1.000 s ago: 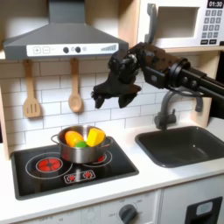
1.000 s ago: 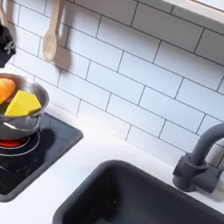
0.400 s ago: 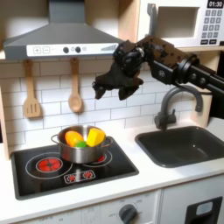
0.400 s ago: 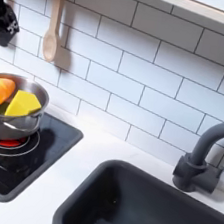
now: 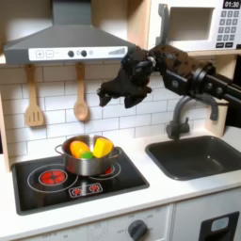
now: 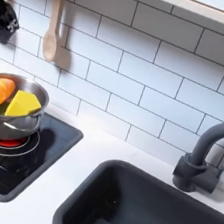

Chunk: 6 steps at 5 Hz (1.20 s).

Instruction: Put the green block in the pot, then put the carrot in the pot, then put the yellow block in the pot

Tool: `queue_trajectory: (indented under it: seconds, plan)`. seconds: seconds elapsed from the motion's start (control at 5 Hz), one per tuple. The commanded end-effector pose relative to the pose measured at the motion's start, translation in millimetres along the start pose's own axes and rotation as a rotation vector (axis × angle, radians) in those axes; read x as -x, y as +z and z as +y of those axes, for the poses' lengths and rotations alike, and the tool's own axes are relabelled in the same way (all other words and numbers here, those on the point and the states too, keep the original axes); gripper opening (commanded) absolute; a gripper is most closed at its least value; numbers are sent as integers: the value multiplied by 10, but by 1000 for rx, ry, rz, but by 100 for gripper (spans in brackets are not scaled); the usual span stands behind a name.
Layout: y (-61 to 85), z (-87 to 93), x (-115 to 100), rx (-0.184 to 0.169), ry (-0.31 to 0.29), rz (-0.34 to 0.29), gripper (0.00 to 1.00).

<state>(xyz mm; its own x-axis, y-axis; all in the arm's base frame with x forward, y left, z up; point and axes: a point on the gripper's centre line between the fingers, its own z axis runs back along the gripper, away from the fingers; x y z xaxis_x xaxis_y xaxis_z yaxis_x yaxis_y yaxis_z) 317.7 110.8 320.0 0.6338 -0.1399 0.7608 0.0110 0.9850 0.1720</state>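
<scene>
Fingers on gripper (image 5: 120, 95) hang dark, blurred, above pot; apart; nothing visibly held. Pot (image 5: 85, 166) sits on right burner of toy stove (image 5: 122, 184) in first exterior view. Inside pot: carrot (image 5: 79, 148), yellow block (image 5: 102, 146), green block (image 5: 86, 154) between them. All three appear delivered, so arm likely clear of pot because task looks finished. Around: wooden spoons (image 5: 81, 94) on tiled wall behind, sink (image 5: 200, 157) and faucet (image 5: 179, 115) far right, microwave (image 5: 200, 25) above. Nothing blocks pot.
</scene>
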Motion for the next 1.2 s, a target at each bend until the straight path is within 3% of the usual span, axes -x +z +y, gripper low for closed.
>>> queue_trajectory:
  seconds: [0.0, 0.4, 0.8, 1.0]
  plan:
    - [-3, 159, -233, -85, -18, -146, 100]
    - [-50, 261, -465, -115, -6, -237, 100]
    - [-50, 370, -658, -117, -4, -255, 100]
    - [-63, 417, -741, -109, -10, -255, 28]
